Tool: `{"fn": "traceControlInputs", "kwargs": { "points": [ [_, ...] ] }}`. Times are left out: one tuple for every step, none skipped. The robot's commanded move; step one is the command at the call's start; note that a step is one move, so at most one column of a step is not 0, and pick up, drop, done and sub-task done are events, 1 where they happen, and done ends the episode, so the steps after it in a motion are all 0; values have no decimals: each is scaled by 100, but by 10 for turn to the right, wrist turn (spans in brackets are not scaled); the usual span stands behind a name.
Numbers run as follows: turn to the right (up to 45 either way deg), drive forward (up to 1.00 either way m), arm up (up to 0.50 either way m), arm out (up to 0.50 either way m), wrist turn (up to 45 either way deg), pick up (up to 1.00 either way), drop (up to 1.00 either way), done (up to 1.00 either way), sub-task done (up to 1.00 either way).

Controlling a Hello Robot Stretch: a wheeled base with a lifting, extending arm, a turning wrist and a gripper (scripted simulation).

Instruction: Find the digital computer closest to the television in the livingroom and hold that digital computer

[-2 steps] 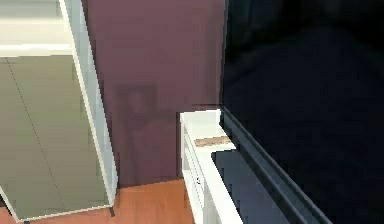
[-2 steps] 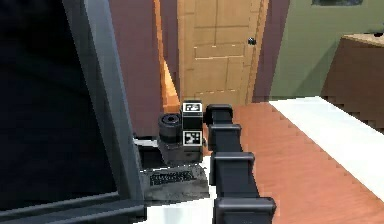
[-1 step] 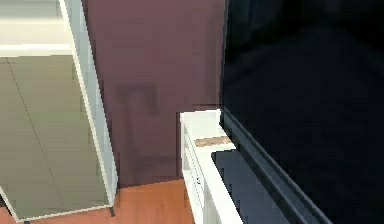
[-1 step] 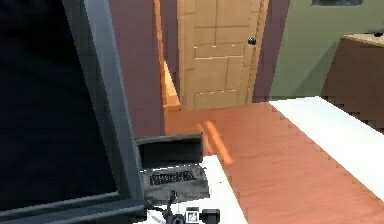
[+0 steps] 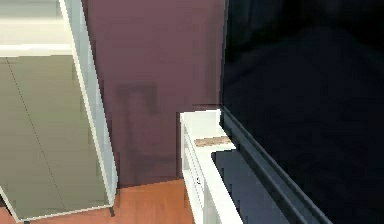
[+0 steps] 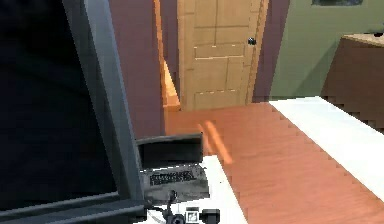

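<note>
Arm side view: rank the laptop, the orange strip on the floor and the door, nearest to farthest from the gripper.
1. laptop, just up the picture from the gripper, beside the television.
2. orange strip, on the floor up and right of the laptop.
3. door, in the far wall.

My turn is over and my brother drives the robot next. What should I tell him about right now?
Fingers: low at the arm side view's bottom edge, near the laptop. I cannot tell whether they hold anything.
Things: the laptop stands open on the white stand, right beside the television.
Done: the television and a laptop next to it are found, and the robot is alongside them.
Left: take hold of the laptop and lift it clear of the stand.
</note>
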Motion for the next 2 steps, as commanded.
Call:
{"fn": "traceControlInputs", "kwargs": {
  "points": [
    [0,0,10,0,0,0,0,0,0],
    [0,0,0,0,0,0,0,100,0]
  ]
}}
